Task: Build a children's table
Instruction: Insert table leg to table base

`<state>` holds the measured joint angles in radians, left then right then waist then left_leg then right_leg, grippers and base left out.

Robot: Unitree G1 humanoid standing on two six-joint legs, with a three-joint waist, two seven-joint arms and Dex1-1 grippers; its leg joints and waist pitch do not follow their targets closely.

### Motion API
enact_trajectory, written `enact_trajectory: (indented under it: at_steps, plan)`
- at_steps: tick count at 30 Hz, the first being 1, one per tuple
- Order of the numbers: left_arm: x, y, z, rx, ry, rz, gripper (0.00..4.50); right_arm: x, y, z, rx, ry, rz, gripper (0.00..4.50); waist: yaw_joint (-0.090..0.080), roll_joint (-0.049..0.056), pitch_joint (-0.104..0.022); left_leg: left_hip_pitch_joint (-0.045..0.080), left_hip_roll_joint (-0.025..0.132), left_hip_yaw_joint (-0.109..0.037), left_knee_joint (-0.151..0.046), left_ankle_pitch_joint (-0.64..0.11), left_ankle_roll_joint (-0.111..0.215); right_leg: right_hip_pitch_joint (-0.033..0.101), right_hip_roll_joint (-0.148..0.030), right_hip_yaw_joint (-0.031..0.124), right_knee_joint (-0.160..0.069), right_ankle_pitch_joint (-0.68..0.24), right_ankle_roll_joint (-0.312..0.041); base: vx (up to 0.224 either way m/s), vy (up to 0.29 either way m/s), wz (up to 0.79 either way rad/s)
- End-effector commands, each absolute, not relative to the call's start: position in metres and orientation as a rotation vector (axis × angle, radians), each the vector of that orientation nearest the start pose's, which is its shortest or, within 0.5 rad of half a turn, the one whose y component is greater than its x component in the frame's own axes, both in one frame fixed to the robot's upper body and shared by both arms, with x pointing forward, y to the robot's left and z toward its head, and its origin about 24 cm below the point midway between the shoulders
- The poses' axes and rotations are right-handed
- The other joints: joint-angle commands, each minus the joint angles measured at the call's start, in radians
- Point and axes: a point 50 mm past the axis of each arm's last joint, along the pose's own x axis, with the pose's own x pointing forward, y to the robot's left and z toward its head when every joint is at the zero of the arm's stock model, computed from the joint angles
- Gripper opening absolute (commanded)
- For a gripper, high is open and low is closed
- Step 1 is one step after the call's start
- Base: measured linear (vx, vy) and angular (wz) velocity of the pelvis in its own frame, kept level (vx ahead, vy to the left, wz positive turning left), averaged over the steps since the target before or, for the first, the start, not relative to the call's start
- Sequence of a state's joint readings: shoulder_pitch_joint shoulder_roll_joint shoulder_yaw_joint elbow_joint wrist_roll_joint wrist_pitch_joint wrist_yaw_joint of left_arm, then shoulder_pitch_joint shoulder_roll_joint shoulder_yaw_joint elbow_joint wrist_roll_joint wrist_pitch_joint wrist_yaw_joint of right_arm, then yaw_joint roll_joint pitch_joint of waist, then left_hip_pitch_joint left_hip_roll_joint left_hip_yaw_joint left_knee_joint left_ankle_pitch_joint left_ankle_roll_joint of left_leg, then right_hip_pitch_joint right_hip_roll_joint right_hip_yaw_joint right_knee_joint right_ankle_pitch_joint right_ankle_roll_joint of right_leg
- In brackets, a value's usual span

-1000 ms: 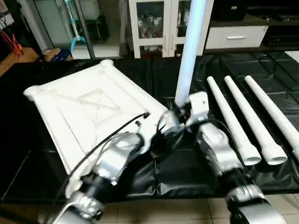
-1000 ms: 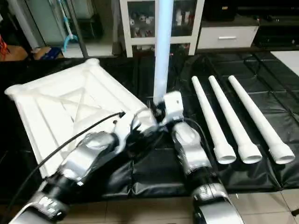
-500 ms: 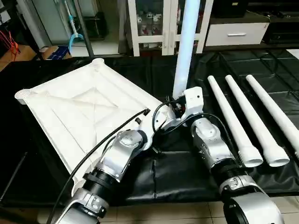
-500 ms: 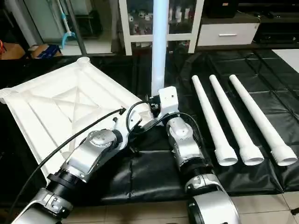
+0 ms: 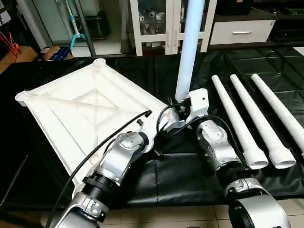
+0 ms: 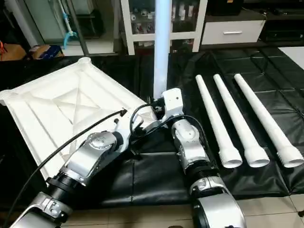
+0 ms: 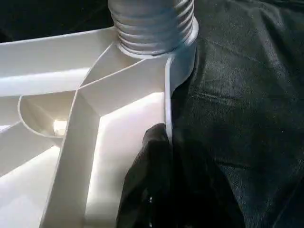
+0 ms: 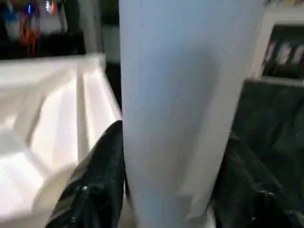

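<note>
The children's table's white tabletop (image 5: 85, 109) lies underside up on black cloth, ribs and round corner sockets showing. One white leg (image 5: 187, 52) stands upright in the near right corner socket, its ribbed end (image 7: 154, 23) seated in it. My right gripper (image 5: 183, 103) holds this leg just above the socket, with a black finger (image 8: 97, 180) on either side. My left gripper (image 7: 159, 137) is shut on the tabletop's rim right beside that socket. Three more legs (image 5: 256, 121) lie side by side on the cloth to the right.
A white glass-door cabinet (image 5: 156, 23) and a white drawer unit (image 5: 242, 33) stand behind the work area. The black cloth (image 5: 180, 175) ends at tiled floor along the near edge. A black cable (image 5: 95, 152) runs along my left forearm.
The whole view is nearly unchanged. Both grippers, the upright leg and the tabletop keep their places relative to one another.
</note>
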<state>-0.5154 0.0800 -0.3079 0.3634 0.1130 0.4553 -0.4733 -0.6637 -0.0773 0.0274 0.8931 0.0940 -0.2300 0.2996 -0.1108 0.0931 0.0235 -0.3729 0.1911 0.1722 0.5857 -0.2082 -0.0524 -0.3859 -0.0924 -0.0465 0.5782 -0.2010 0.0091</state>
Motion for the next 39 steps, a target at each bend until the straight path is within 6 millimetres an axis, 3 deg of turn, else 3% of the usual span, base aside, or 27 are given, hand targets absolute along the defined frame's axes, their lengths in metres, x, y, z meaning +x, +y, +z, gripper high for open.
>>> enact_trajectory:
  at_steps: [1, 3, 6, 8, 12, 18, 21, 30, 39]
  plan:
    - [0.317, 0.068, 0.046, 0.363, 0.387, -0.731, 0.0, 0.357, -0.106, 0.05, -0.027, 0.055, 0.44, 2.72, 0.018, -0.01, -0.053, -0.001, 0.025, -0.005, -0.051, -0.075, 0.17, 0.054, -0.041, 0.011, -0.041, 0.072, -0.326, 0.0, 0.0, 0.0]
    - [0.317, 0.068, 0.046, 0.364, 0.386, -0.734, 0.0, 0.358, -0.106, 0.052, -0.026, 0.048, 0.449, 2.93, 0.028, -0.01, -0.056, -0.004, 0.023, -0.005, -0.042, -0.007, 0.202, 0.053, -0.04, 0.012, -0.03, 0.147, -0.332, 0.0, 0.0, 0.0]
    - [0.317, 0.069, 0.046, 0.365, 0.386, -0.736, 0.0, 0.358, -0.106, 0.055, -0.026, 0.038, 0.466, 3.01, 0.037, -0.01, -0.06, -0.007, 0.023, -0.006, -0.032, 0.043, 0.233, 0.05, -0.041, 0.012, -0.023, 0.181, -0.333, 0.0, 0.0, 0.0]
    - [0.316, 0.069, 0.046, 0.365, 0.385, -0.738, 0.0, 0.358, -0.106, 0.058, -0.022, 0.022, 0.48, 3.01, 0.044, -0.01, -0.055, -0.009, 0.024, -0.005, -0.032, 0.033, 0.24, 0.045, -0.04, 0.012, -0.024, 0.153, -0.333, 0.0, 0.0, 0.0]
    - [0.316, 0.07, 0.046, 0.367, 0.386, -0.743, 0.0, 0.358, -0.108, 0.062, -0.013, 0.002, 0.498, 3.01, 0.057, -0.008, -0.053, -0.003, 0.027, -0.003, -0.037, -0.039, 0.2, 0.041, -0.037, 0.015, -0.029, 0.06, -0.327, 0.0, 0.0, 0.0]
    - [0.315, 0.071, 0.046, 0.375, 0.388, -0.761, 0.0, 0.355, -0.113, 0.064, 0.015, -0.022, 0.525, 3.4, 0.067, -0.008, -0.06, -0.005, 0.023, -0.004, -0.028, 0.027, 0.221, 0.044, -0.038, 0.016, -0.018, 0.16, -0.33, 0.0, 0.0, 0.0]
    - [0.313, 0.071, 0.045, 0.381, 0.387, -0.787, 0.0, 0.354, -0.116, 0.064, 0.021, -0.029, 0.524, 3.69, 0.074, -0.006, -0.06, -0.004, 0.024, -0.004, -0.027, 0.032, 0.227, 0.042, -0.038, 0.015, -0.018, 0.152, -0.33, 0.0, 0.0, 0.0]
    - [0.309, 0.073, 0.043, 0.394, 0.394, -0.83, 0.0, 0.352, -0.13, 0.066, 0.037, -0.034, 0.511, 3.83, 0.085, -0.005, -0.058, -0.001, 0.024, -0.004, -0.032, -0.027, 0.18, 0.042, -0.035, 0.017, -0.02, 0.096, -0.321, 0.0, 0.0, 0.0]
    - [0.308, 0.074, 0.043, 0.396, 0.395, -0.846, 0.0, 0.351, -0.14, 0.074, 0.048, -0.059, 0.522, 3.83, 0.096, -0.005, -0.058, -0.001, 0.024, -0.004, -0.031, -0.031, 0.171, 0.04, -0.034, 0.018, -0.02, 0.094, -0.314, 0.0, 0.0, 0.0]
